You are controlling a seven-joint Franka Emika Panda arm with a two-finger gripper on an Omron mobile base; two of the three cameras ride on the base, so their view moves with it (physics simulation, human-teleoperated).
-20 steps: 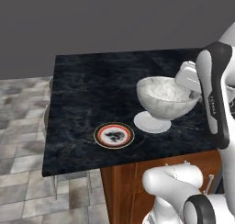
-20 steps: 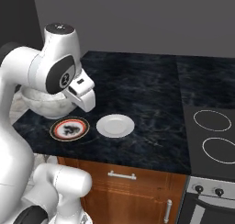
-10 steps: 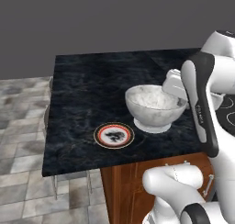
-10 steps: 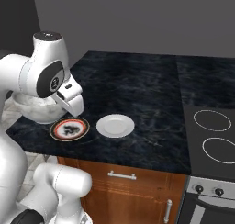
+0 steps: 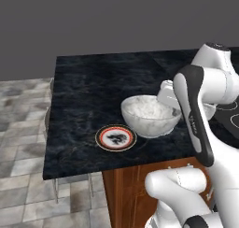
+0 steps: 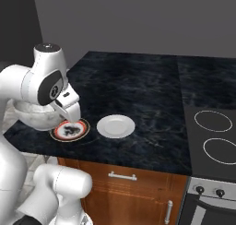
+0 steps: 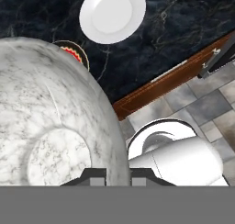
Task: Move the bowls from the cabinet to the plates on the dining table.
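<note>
Our fingers point(image 7: 111, 175) pinch the rim of the marbled bowl point(image 5: 148, 115), held just above the bench point(image 5: 88, 91), with the orange-red plate point(image 5: 115, 137) just beyond the bowl's far side.

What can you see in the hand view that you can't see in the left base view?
Hand view alone: the white plate, a wooden drawer front with a silver handle, and the tool shut on the marbled bowl's rim, seen from right up close.

Left base view alone: the whole orange-red plate with bare black table around it, the grey wall, and the bowl's open top.

Both: the marbled bowl, the orange-red plate, the black table, the grey floor tiles.
</note>
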